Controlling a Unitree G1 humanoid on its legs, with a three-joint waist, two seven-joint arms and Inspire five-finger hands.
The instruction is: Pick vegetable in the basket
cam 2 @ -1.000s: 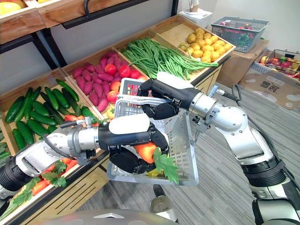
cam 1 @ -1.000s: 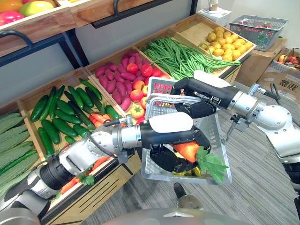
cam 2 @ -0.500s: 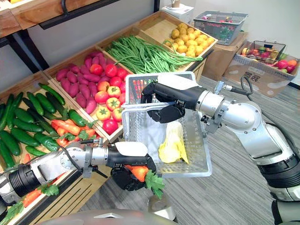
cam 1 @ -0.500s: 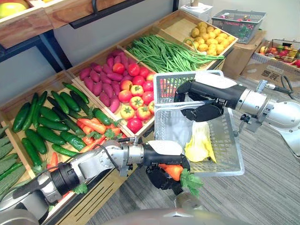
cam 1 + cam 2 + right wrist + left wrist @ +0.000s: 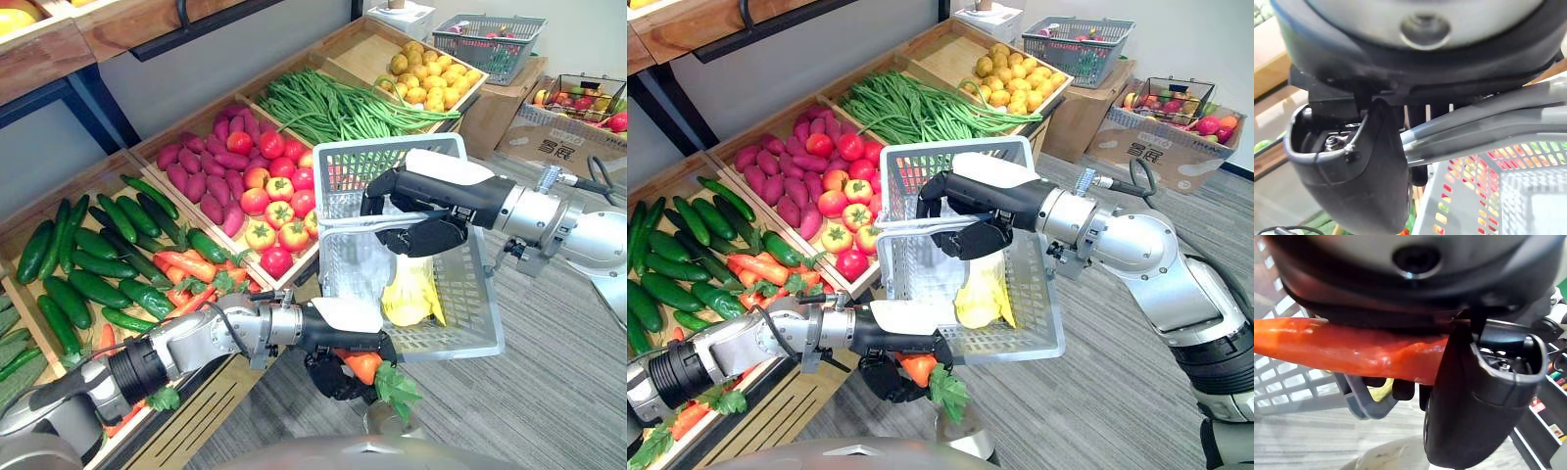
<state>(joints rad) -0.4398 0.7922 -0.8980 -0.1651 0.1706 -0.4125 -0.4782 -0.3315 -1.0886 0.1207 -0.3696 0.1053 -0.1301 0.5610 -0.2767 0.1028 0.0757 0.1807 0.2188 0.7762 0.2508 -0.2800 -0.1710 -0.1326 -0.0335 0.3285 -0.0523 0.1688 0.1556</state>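
We are gripping a carrot (image 5: 363, 365) in our left hand (image 5: 329, 372), fingers curled round it, just outside the near-left corner of the grey basket (image 5: 472, 294). Our right hand (image 5: 423, 217) is clasping its handle (image 5: 343, 227). Next, we judge, comes lifting the carrot over the rim and releasing it.

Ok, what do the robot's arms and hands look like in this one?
Both arms are silver-grey metal with rounded joints; the left arm has a black ribbed band further up, the right arm a bulky rounded elbow. The left hand and right hand are dark, each with a smooth white cover.
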